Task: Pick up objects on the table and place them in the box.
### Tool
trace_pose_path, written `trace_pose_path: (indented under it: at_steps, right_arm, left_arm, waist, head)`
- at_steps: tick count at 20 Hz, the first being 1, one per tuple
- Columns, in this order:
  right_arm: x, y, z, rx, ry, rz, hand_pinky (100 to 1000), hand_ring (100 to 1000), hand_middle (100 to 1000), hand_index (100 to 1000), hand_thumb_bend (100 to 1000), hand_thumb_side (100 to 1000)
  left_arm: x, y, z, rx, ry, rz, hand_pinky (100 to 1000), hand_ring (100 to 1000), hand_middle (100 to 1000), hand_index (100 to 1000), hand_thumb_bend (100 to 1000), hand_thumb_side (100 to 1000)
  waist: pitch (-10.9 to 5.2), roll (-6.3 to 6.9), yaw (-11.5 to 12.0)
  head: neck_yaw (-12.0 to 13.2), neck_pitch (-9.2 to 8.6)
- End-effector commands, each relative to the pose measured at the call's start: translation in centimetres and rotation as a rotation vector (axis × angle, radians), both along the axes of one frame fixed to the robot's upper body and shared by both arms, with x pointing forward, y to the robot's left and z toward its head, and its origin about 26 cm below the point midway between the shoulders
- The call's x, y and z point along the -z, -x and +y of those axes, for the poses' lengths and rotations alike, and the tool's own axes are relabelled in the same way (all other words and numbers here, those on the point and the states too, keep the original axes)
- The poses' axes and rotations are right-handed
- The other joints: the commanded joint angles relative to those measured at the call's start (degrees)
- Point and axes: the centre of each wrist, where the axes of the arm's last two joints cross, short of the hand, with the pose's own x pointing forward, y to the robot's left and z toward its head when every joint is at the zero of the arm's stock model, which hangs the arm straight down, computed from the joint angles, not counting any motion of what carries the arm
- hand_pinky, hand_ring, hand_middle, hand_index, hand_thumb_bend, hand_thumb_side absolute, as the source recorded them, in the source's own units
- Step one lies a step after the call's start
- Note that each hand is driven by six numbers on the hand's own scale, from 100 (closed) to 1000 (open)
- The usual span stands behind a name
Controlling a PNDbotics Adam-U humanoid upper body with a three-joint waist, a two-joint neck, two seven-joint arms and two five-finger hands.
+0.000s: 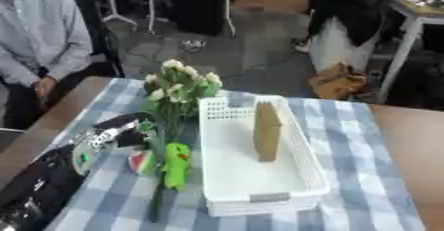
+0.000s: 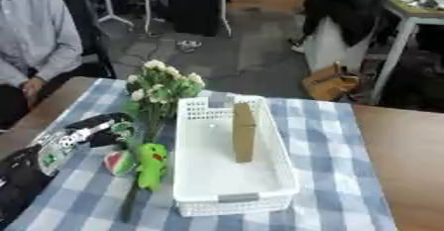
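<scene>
**Left hand beside the objects, box holding one item**

Left eye view: I am seeing the left hand [image 1: 108,136] lying just left of the flower bunch [image 1: 178,88], green toy [image 1: 176,165] and watermelon-slice piece [image 1: 141,161]; I cannot tell its finger state.

Right eye view: the white box [image 2: 230,202] is sitting on the checked cloth [image 2: 325,175], a brown cardboard piece [image 2: 244,132] standing upright inside.
</scene>
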Motion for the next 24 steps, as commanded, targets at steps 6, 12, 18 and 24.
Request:
trace_pose_path:
  at_steps: [6, 12, 18, 24]
  right_arm:
    - [-0.9, 0.3, -0.1, -0.004, 0.025, -0.026, 801, 845, 777, 777, 100, 732]
    - [-0.9, 0.3, -0.1, -0.004, 0.024, -0.027, 802, 845, 777, 777, 100, 731]
    - [-0.9, 0.3, -0.1, 0.0, 0.023, -0.023, 801, 845, 776, 776, 100, 729]
    - [-0.9, 0.3, -0.1, 0.0, 0.02, -0.02, 801, 844, 776, 776, 100, 727]
  left_arm:
    - [-2.1, 0.1, 1.7, -0.062, 0.05, -0.099, 962, 1000, 996, 1000, 160, 981]
    - [-1.8, 0.4, 2.2, -0.084, 0.09, -0.091, 961, 1000, 992, 1000, 164, 989]
    - [-1.5, 0.8, 3.0, -0.088, 0.126, -0.078, 962, 1000, 992, 1000, 169, 1000]
    - [-0.8, 0.9, 2.8, -0.047, 0.154, -0.052, 959, 1000, 990, 1000, 188, 1000]
  waist:
    - [-0.25, 0.57, 0.2]
    - [-0.23, 0.57, 0.4]
    - [-0.23, 0.54, 0.5]
    - [-0.22, 0.52, 0.5]
  head:
    - [0.1, -1.14]
    - [0.2, -1.29]
    - [0.4, -1.4]
    - [0.5, -1.48]
